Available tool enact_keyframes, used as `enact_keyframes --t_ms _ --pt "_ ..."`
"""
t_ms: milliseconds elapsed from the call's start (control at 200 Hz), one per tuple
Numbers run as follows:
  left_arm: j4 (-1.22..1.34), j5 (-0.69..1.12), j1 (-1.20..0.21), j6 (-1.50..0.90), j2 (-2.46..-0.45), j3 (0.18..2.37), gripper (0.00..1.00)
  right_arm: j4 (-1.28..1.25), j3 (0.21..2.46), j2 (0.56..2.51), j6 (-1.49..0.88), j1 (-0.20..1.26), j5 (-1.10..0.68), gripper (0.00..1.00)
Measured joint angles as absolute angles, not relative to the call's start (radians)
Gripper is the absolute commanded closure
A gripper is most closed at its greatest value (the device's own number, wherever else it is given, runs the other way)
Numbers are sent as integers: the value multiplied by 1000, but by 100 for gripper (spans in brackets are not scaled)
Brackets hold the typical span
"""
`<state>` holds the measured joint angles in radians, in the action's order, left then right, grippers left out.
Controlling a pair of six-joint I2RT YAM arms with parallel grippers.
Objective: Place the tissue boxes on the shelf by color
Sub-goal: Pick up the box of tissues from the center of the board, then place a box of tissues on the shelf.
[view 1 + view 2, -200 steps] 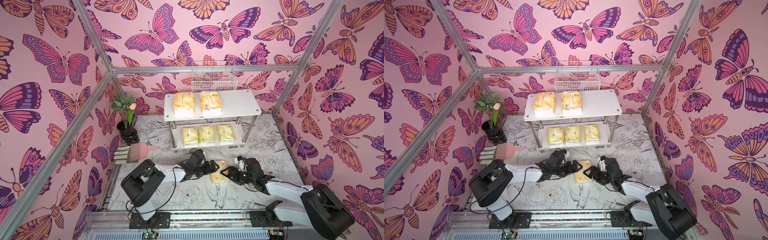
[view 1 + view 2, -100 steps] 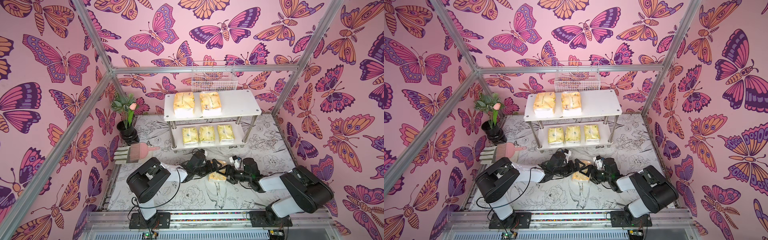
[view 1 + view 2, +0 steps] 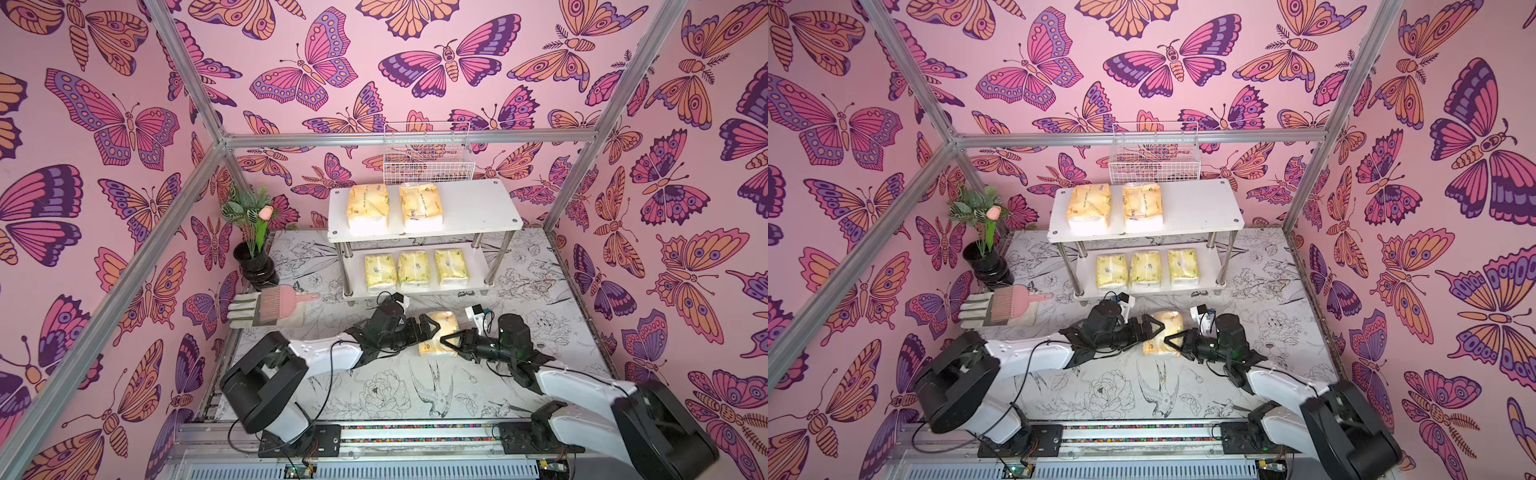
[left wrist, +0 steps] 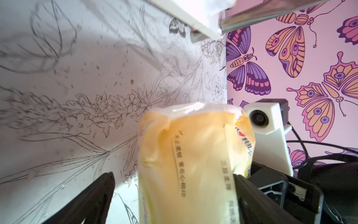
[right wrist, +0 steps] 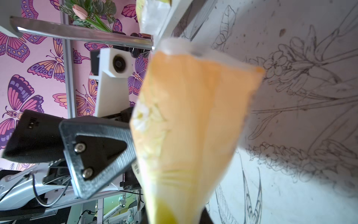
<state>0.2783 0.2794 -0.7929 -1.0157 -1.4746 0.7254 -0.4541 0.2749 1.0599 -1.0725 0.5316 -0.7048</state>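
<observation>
**Right tool clenched on an orange-yellow pack in front of the shelf; left tool released beside it.**

I see the orange-yellow plastic-wrapped tissue pack (image 3: 444,325) near the middle of the flower-printed table (image 3: 374,390), just off the front edge of the white two-tier shelf (image 3: 473,203). I cannot tell whether it rests on the table. My right tool (image 3: 451,340) is clenched on the pack's near end, and the right wrist view shows the wrap pinched narrow there. My left tool (image 3: 430,332) is released, jaws spread. One of its fingers (image 4: 249,195) touches the pack's side and the other stands clear. Two more orange-yellow packs (image 3: 369,205) lie side by side toward the top board's left end. Three pale lemon-yellow packs (image 3: 413,270) sit in a row on the lower board.
</observation>
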Motion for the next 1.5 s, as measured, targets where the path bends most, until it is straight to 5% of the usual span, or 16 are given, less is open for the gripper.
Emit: enact_keyframes --t_ms 220,416,866,1302,1372,1502 --pt "-85 139 -764 -822 -1190 987 0 -77 432 732 -1024 522 -673 91" --pt "-371 33 -712 -661 -1060 1187 0 196 700 707 -941 465 -675 91" --pt "-678 -50 -582 -515 -963 1230 0 382 1443 1156 -803 152 -736 89" --pt "-690 -41 -576 -505 -971 1230 0 326 1700 1605 -869 117 -803 86" --pt "-690 -41 -576 -505 -973 1230 0 315 1721 1643 -884 117 -820 78" --pt "-690 -30 -576 -505 -978 1230 0 317 1740 1669 -893 110 -833 48"
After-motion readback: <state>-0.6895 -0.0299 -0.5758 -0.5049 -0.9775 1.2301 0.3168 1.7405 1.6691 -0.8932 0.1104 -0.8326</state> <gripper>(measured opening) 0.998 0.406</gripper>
